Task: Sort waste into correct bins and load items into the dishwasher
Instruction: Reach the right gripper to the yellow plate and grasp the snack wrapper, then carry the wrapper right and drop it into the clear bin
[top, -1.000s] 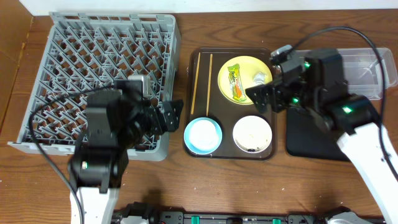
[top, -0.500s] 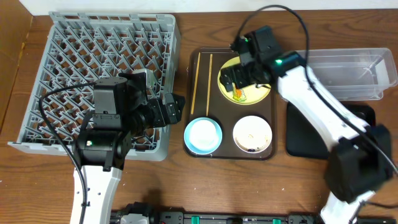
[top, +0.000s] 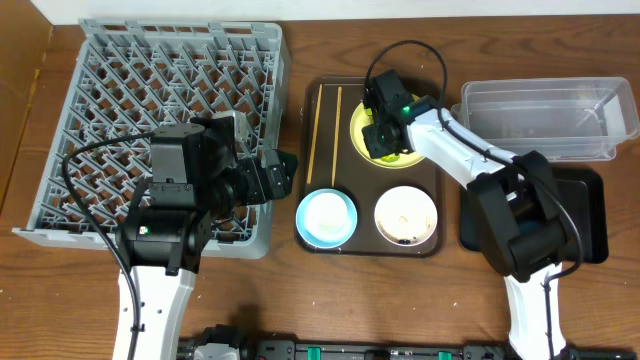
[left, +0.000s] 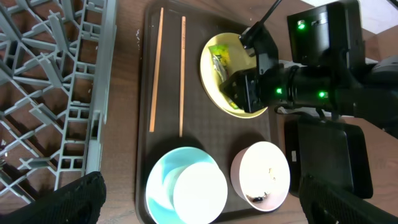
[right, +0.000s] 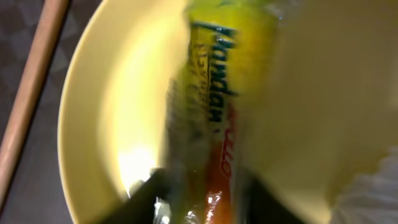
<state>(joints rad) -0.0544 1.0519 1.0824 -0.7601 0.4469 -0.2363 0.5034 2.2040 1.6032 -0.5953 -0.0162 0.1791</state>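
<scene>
My right gripper (top: 384, 140) is down on the pale yellow plate (top: 358, 128). In the right wrist view its fingers press both edges of the green-and-orange snack wrapper (right: 211, 93), which lies on the plate (right: 106, 112). A bit of white tissue (right: 373, 193) shows at the lower right. My left gripper (left: 205, 208) hangs open over the right edge of the dish rack, near the light blue bowl (left: 161, 186), which has a small white cup (left: 199, 194) in it. The white bowl (top: 405, 215) holds a few food scraps. Two chopsticks (top: 315, 135) lie along the left of the brown tray.
The grey dish rack (top: 150, 90) fills the left of the table, partly under my left arm. A clear tub (top: 545, 120) stands at the far right with the black tray (top: 590, 215) in front of it. The brown serving tray (top: 441, 185) holds the dishes.
My right arm moved down and a little left to the yellow plate, and its jaws closed in on the snack wrapper. The left arm shifted only slightly.
</scene>
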